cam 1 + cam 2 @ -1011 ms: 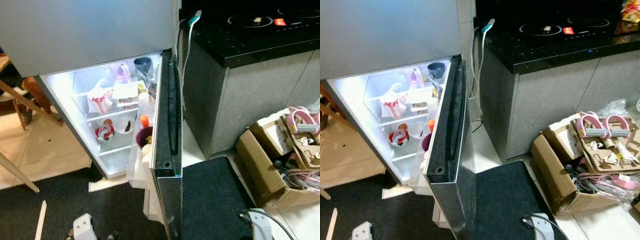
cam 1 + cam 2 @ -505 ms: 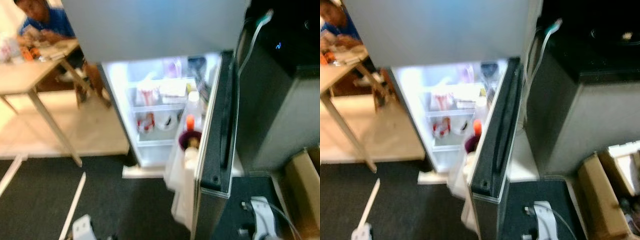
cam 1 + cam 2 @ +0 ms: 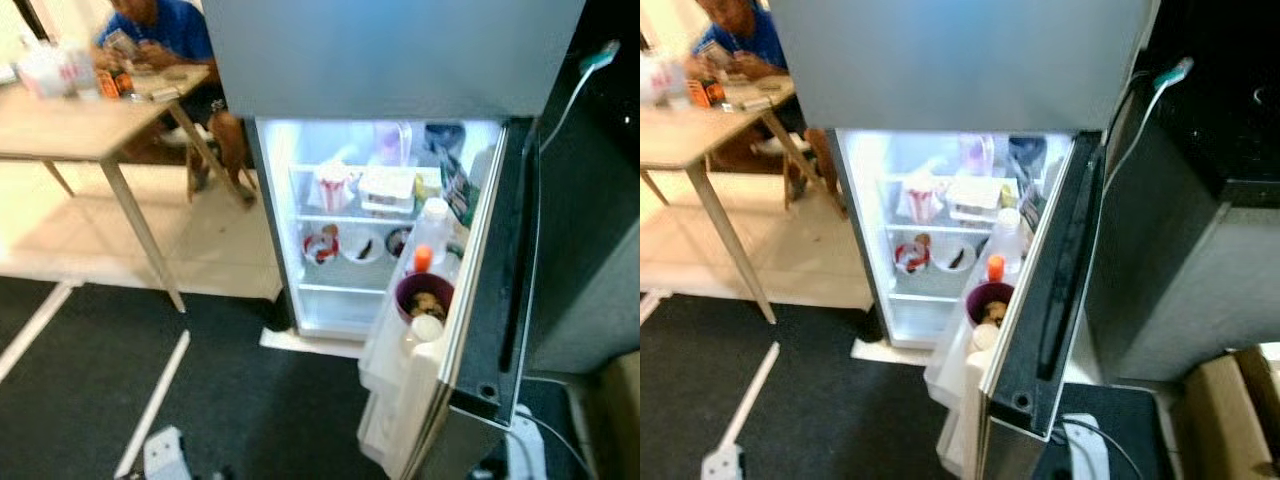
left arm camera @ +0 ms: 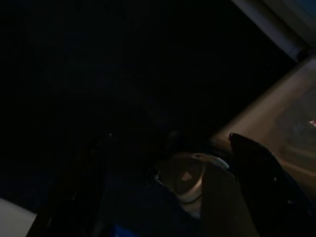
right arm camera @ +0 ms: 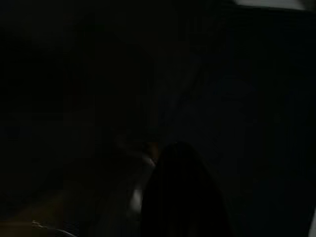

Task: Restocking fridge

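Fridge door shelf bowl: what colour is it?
Purple; the bowl shows best in the left eye view.

The fridge [image 3: 395, 50] is grey, its lower door [image 3: 495, 290] swung wide open to the right and the interior brightly lit. 2 glass shelves carry a striped cup [image 3: 333, 187], a flat white container [image 3: 388, 186] and small bowls [image 3: 363, 246]. The door rack holds a purple bowl [image 3: 424, 297] and an orange-capped bottle [image 3: 423, 257].
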Controlling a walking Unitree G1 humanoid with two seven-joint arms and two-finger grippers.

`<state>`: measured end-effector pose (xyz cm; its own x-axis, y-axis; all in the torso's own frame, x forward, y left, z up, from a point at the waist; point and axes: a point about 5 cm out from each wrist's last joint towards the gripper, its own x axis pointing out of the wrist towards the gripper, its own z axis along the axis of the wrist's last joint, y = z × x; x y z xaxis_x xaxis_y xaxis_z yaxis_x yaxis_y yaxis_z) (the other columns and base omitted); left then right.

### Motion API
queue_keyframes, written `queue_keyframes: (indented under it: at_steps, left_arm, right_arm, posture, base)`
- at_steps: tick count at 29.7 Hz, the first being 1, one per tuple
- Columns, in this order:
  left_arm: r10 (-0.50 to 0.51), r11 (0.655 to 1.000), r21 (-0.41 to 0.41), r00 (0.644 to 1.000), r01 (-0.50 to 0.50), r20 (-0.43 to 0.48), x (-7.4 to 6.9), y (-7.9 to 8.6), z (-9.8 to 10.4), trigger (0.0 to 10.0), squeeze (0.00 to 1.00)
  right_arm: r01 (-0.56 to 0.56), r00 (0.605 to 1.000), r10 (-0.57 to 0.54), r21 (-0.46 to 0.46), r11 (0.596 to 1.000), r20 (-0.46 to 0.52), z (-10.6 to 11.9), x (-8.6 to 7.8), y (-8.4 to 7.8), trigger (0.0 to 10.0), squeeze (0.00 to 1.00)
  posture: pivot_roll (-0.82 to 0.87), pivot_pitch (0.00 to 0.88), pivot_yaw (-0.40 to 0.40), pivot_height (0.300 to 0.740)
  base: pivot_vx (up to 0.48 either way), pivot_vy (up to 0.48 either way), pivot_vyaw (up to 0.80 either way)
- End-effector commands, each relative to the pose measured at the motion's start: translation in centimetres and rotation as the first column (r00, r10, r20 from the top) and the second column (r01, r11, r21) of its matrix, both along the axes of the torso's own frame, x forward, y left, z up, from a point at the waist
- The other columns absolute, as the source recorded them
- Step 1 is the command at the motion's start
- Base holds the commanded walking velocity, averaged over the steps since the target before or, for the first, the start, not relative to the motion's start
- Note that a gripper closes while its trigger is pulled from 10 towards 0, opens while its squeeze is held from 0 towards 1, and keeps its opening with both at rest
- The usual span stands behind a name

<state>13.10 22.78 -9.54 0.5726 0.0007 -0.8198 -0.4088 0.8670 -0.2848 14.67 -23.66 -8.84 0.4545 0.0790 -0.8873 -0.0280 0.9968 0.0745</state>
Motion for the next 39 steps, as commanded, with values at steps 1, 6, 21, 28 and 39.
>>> queue_keyframes:
  at_steps: [1,6,21,28,39]
  left_arm:
    - [0.001,1.0,0.004,1.0,-0.001,-0.03,-0.9,0.1,-0.3,10.0,0.0]
    - [0.001,1.0,0.005,1.0,-0.001,-0.028,-0.9,0.2,-0.3,10.0,0.0]
    - [-0.004,1.0,-0.005,0.999,0.004,-0.031,-1.0,-0.3,-0.4,10.0,0.0]
    - [-0.005,1.0,-0.005,0.999,0.005,-0.035,-1.1,-0.3,-0.4,10.0,0.0]
    - [-0.009,1.0,-0.008,0.999,0.009,-0.035,-1.1,-0.4,-0.5,10.0,0.0]
  right_arm:
    - [-0.007,1.0,0.007,0.001,1.0,0.018,0.1,0.4,0.2,10.0,0.0]
    - [-0.014,0.999,0.014,0.001,1.0,0.037,0.3,1.0,0.3,10.0,0.0]
    - [-0.103,0.982,0.1,0.016,0.995,0.16,2.0,4.8,1.3,10.0,0.0]
    - [-0.289,0.915,0.256,0.064,0.955,0.312,4.5,9.3,4.1,10.0,0.0]
    - [-0.53,0.634,0.441,-0.058,0.846,0.635,12.8,17.9,10.2,10.0,0.0]
  posture:
    - [-0.04,0.0,0.051,0.74]
    - [-0.04,0.0,0.05,0.74]
    - [-0.05,0.0,0.048,0.74]
    - [-0.05,0.0,0.051,0.74]
    - [-0.05,0.0,0.048,0.74]
  base:
    - [0.0,0.0,0.64]
    - [0.0,0.0,0.64]
    - [0.0,0.0,0.63]
    - [0.0,0.0,0.63]
    - [0.0,0.0,0.63]
